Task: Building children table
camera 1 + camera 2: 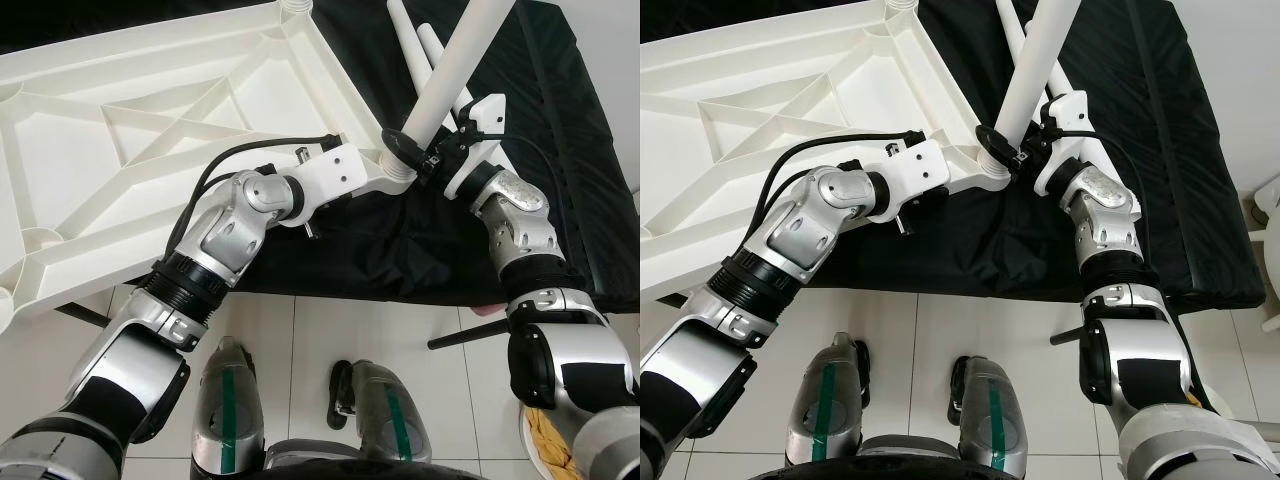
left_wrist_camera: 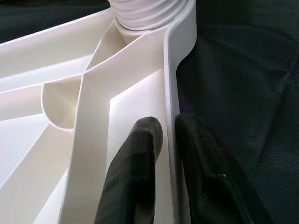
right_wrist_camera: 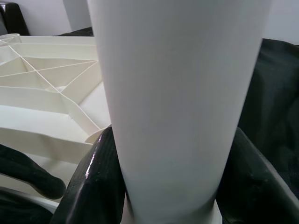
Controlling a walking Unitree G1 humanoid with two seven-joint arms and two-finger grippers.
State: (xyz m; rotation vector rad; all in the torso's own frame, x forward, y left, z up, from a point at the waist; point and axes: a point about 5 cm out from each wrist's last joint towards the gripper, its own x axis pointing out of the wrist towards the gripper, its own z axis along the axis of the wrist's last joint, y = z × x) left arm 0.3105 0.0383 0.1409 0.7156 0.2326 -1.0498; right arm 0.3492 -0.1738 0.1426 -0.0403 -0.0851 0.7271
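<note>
The right claw (image 3: 163, 186) is clamped around a white table leg (image 1: 455, 65), one black finger on each side, holding it tilted with its lower end at the threaded corner socket (image 2: 147, 14) of the upturned white tabletop (image 1: 150, 130). The left claw (image 2: 161, 154) pinches the tabletop's edge rib just beside that socket, one finger inside the rim and one outside. The tabletop lies underside up, partly over a black padded bench (image 1: 1140, 150), where more white legs (image 1: 415, 40) rest near the far edge.
</note>
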